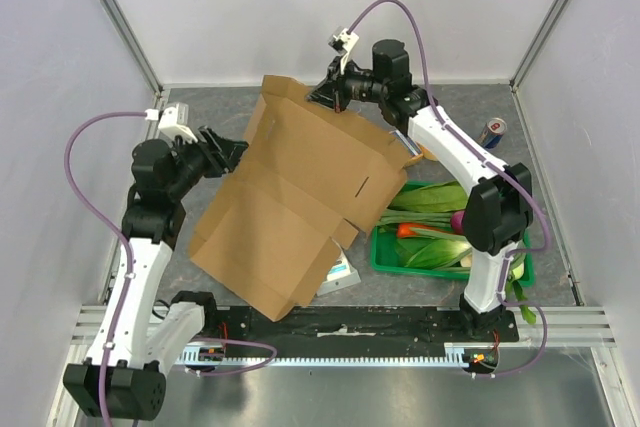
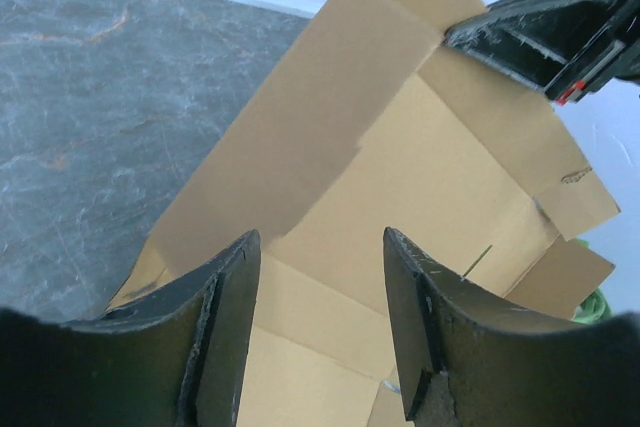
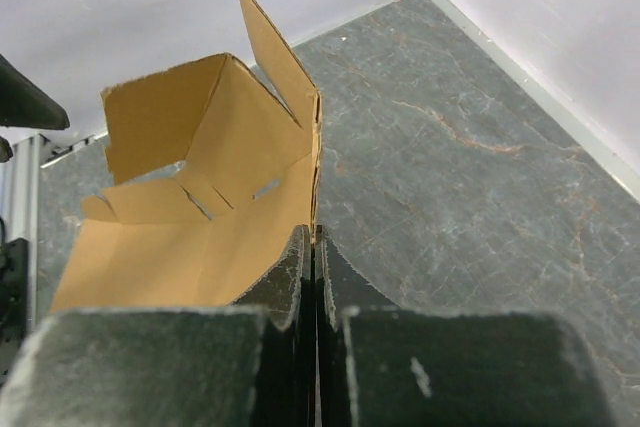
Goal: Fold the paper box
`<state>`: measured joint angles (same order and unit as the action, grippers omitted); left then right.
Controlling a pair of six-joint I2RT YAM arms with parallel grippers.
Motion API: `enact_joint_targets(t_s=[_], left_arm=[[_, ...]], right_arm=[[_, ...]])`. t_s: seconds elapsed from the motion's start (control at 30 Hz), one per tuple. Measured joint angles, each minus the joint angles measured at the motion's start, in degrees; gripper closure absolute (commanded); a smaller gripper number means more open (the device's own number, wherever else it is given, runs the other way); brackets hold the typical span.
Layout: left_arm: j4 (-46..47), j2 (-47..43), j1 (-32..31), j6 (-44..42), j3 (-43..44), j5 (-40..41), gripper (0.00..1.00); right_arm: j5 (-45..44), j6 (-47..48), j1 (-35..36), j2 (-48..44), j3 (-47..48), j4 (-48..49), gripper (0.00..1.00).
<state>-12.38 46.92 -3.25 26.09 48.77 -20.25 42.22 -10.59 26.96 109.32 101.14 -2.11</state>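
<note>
The paper box (image 1: 290, 197) is a large brown cardboard die-cut sheet, held tilted above the table from far centre to near left. My right gripper (image 1: 330, 95) is shut on its far top edge; in the right wrist view the thin cardboard edge (image 3: 316, 177) runs straight into my closed fingers (image 3: 300, 267). My left gripper (image 1: 236, 152) is open at the sheet's left edge, with nothing between its fingers. In the left wrist view the box (image 2: 400, 167) fills the space beyond my spread fingers (image 2: 235, 297), and the right gripper (image 2: 550, 27) shows at the top right.
A green crate (image 1: 455, 247) of vegetables stands right of centre, partly under the box. A small white-and-blue packet (image 1: 340, 272) lies under the box's near corner. A can (image 1: 492, 131) stands at the far right. White walls enclose the grey table (image 1: 560, 207).
</note>
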Motion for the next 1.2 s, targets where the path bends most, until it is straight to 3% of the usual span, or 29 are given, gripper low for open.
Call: enact_joint_targets(t_s=[0.13, 0.2, 0.33, 0.4, 0.73, 0.9, 1.07, 1.2], left_arm=[[-0.98, 6.6, 0.0, -0.02, 6.82, -2.47, 0.51], [-1.99, 10.16, -0.02, 0.04, 11.15, -3.37, 0.51], [-1.27, 13.68, 0.0, 1.16, 16.33, -5.57, 0.39], [-0.61, 13.75, 0.0, 3.3, 16.83, -5.62, 0.38], [0.46, 16.87, 2.69, 27.8, 18.95, -4.13, 0.36], [-3.41, 23.61, 2.89, 38.66, 25.22, -3.93, 0.34], [-6.82, 27.96, 2.86, 45.13, 26.27, -3.21, 0.34], [-9.51, 30.01, 2.86, 47.08, 27.82, -2.29, 0.43]], right_arm=[[-3.74, 4.39, 3.08, 0.04, 3.08, -2.99, 1.0], [-5.4, 6.49, 4.87, 0.28, 5.14, -3.41, 1.0], [-9.18, 12.0, 8.68, 0.92, 7.78, -2.62, 1.0], [-10.97, 15.17, 10.25, 1.42, 8.09, -1.86, 1.0], [-17.9, 28.46, 15.04, 7.91, 11.54, -1.84, 1.0], [-19.26, 31.74, 15.21, 8.0, 11.54, -1.51, 1.0], [-19.91, 34.36, 16.09, 8.0, 11.52, -1.49, 1.0], [-20.74, 36.2, 17.4, 8.0, 11.52, -1.49, 1.0]])
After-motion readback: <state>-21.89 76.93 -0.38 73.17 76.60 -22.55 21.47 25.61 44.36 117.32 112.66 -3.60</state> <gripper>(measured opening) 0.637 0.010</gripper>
